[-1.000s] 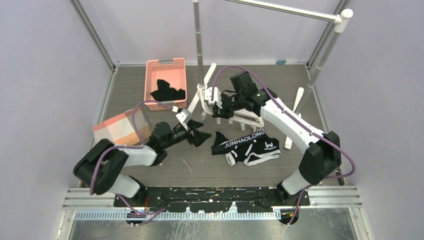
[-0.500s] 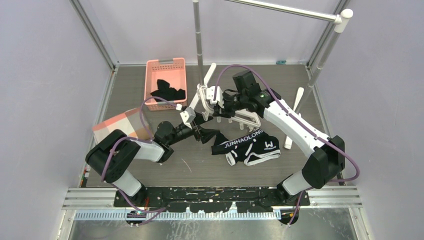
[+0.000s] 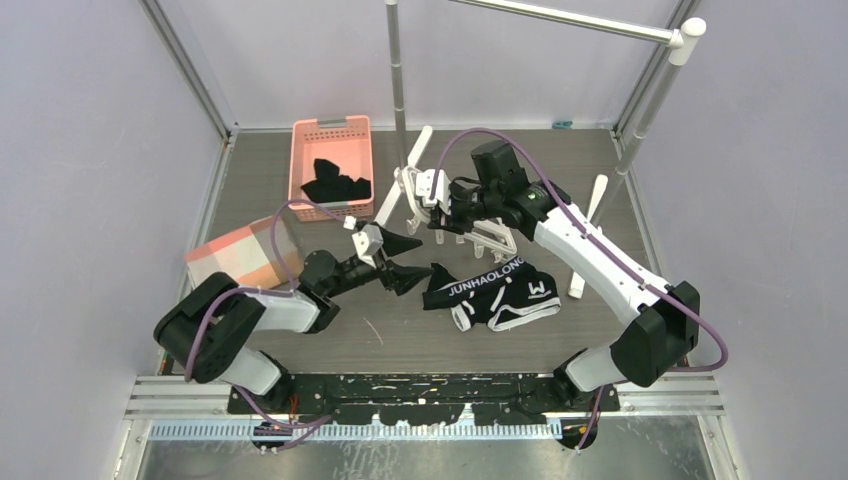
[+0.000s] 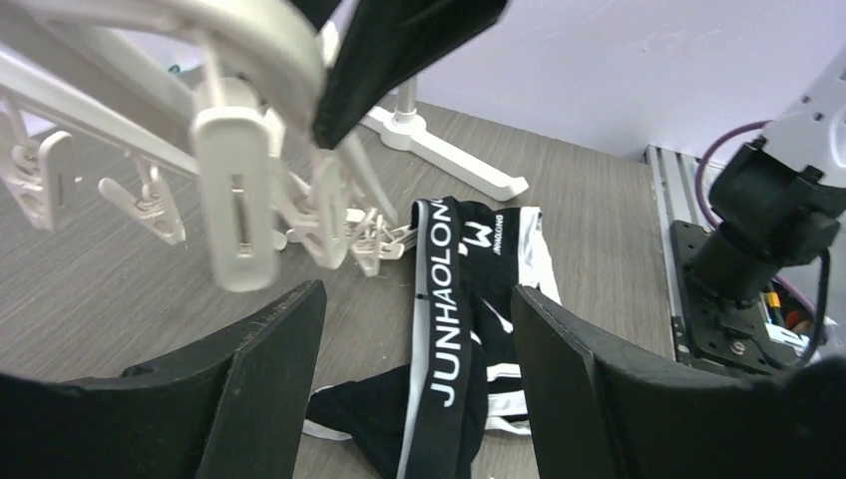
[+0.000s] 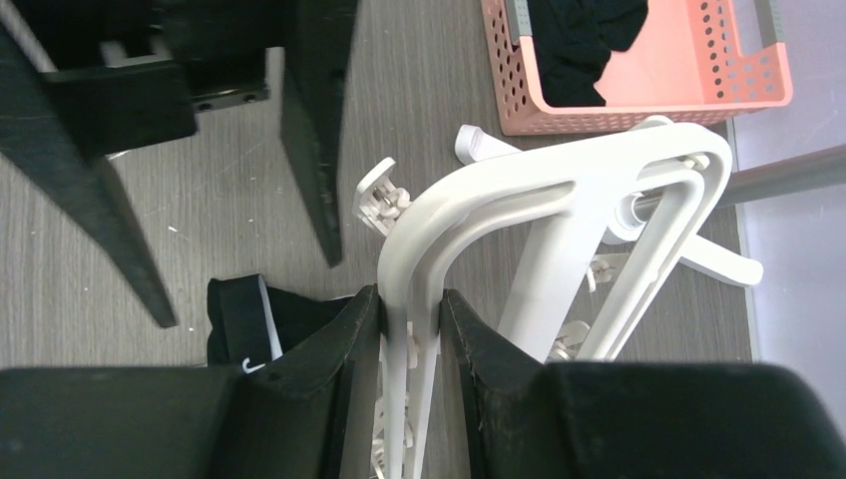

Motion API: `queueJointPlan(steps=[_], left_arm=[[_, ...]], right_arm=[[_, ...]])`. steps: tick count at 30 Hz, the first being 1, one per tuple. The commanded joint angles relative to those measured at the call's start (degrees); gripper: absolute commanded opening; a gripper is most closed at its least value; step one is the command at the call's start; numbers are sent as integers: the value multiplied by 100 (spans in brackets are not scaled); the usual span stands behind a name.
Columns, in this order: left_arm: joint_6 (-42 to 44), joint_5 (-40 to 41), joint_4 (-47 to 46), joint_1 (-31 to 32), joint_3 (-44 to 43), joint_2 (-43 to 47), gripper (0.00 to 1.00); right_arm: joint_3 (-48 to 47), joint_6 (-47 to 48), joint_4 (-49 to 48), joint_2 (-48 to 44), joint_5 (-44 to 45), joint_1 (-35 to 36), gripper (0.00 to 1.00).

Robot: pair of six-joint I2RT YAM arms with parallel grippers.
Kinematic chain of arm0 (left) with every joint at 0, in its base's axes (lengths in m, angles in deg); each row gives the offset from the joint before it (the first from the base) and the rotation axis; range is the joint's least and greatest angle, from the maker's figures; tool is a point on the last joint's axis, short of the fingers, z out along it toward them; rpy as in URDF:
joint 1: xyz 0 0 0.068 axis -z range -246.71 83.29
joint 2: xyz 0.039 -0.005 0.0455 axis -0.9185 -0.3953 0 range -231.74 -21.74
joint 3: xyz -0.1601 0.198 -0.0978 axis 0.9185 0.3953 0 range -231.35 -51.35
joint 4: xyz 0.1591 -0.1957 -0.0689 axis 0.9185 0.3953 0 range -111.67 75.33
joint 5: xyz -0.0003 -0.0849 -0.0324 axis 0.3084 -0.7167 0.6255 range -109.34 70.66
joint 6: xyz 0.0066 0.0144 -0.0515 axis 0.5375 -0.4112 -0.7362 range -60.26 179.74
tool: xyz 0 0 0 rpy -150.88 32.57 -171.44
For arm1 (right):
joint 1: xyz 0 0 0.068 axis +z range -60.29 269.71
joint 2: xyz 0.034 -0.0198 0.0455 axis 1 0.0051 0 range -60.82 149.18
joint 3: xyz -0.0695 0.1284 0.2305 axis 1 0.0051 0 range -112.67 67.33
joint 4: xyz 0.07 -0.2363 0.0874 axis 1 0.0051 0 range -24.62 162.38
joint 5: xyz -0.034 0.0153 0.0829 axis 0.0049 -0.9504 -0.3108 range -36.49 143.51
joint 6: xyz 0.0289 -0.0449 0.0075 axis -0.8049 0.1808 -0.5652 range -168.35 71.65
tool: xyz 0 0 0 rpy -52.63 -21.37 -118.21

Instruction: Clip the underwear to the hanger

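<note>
- Gripping the hanger (image 5: 419, 239) at the rounded end of its white frame with the right fingers (image 5: 299, 389), clamped on it from both sides. Judged as a way to hold the frame up and steady, so that the small clips dangle free for the other arm.
- Lying flat at about 6 o'clock of the hanger, just beside its lowest clips: the underwear (image 3: 495, 290), lettered waistband upward and gripped by nothing. A position that leaves the waistband edge easy to pick.
- Hovering at 9 o'clock of the underwear, near it but apart: the left fingers (image 4: 259, 379), spread wide and empty, pointed toward the waistband. Probably lining up for a pinch.
- Around all: plain lilac walls with metal corner posts, closing three sides.
- Below: a grey wood-look surface (image 3: 300, 200) with a few small pale marks.
- Standing at 12 o'clock: a grey metal rail stand (image 3: 397, 70), white feet spread out.
- Sitting at 11 o'clock: a pink basket (image 3: 331, 124) holding black garments (image 3: 335, 182).
- Sitting at 9 o'clock: an orange-white box (image 3: 240, 255).
</note>
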Motion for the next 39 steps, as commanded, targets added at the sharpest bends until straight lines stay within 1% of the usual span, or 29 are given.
queueJointPlan(steps=[1,3,6,11,14,18,21,30,39], left_arm=[[431,-271,61,227,109,576,69],[698,-293,455,423,36,771,69],[1267,-149,1402,727,-218,1030,69],[1904,242,2368,870,-675,1216,70],[2093,548,2507,871,-805,1189,71],[2150,577,2556,869,-1002,1023,71],[2142,754,2445,876,-1035,898,70],[2219,1150,2413,868,-1115,796,70],[2188,1315,2401,868,-1225,768,70]], right_arm=[[-171,-170,-711,-280,289,13,1],[-163,-190,-717,-265,341,12,1],[-107,-199,-714,-263,342,12,1],[-41,-216,-714,-308,260,8,1],[-16,-219,-708,-345,230,12,1],[34,-223,-704,-401,173,12,1],[50,-226,-705,-437,163,10,1],[50,-147,-572,-503,-6,11,1],[135,134,-380,-582,-263,12,1]])
